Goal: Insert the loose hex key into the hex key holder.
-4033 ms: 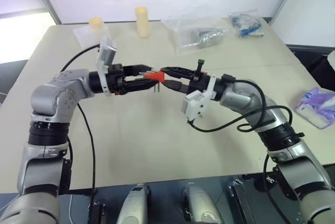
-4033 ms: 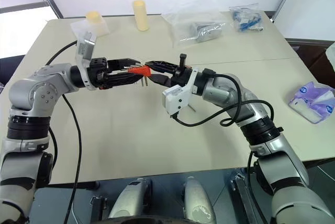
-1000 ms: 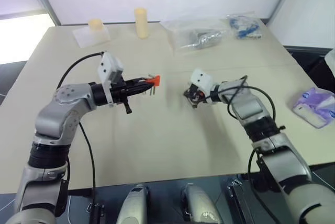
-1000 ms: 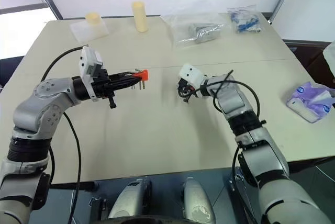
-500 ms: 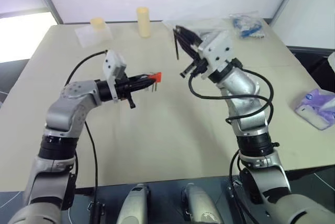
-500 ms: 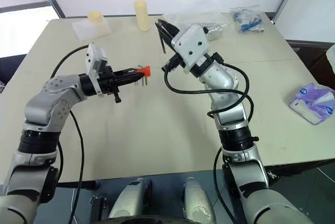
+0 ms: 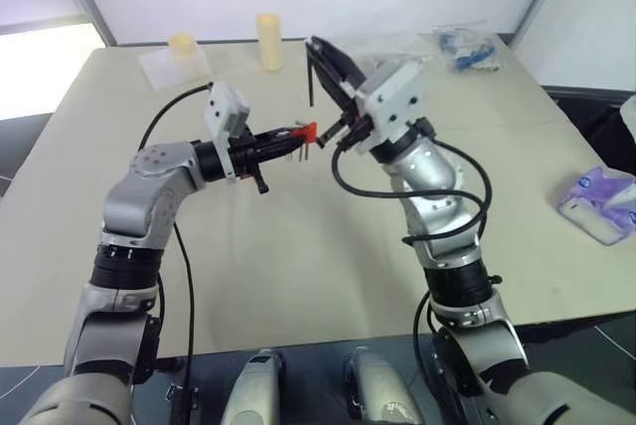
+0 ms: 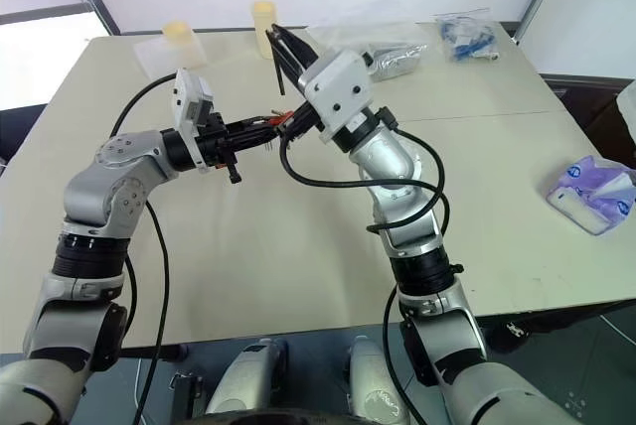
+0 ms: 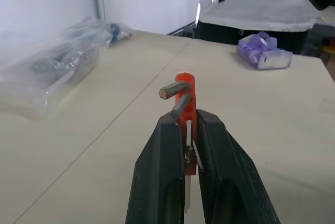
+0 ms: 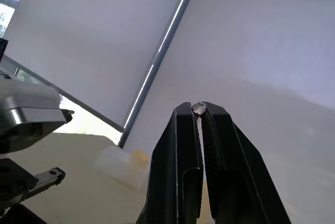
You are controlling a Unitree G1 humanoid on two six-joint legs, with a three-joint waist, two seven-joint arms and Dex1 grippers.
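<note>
Your left gripper pinches the holder level above the table. Beyond it, your right gripper pinches the key, hanging from raised tips. That thin rod may swivel, missing the holder's slot.

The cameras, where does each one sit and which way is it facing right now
Head pair: look forward and down at the table, both arms showing.
Left wrist: looks along the left gripper, shut on the hex key holder.
Right wrist: looks up along the right gripper, shut on the loose hex key.
Shared: head and left wrist views both show the holder.
</note>
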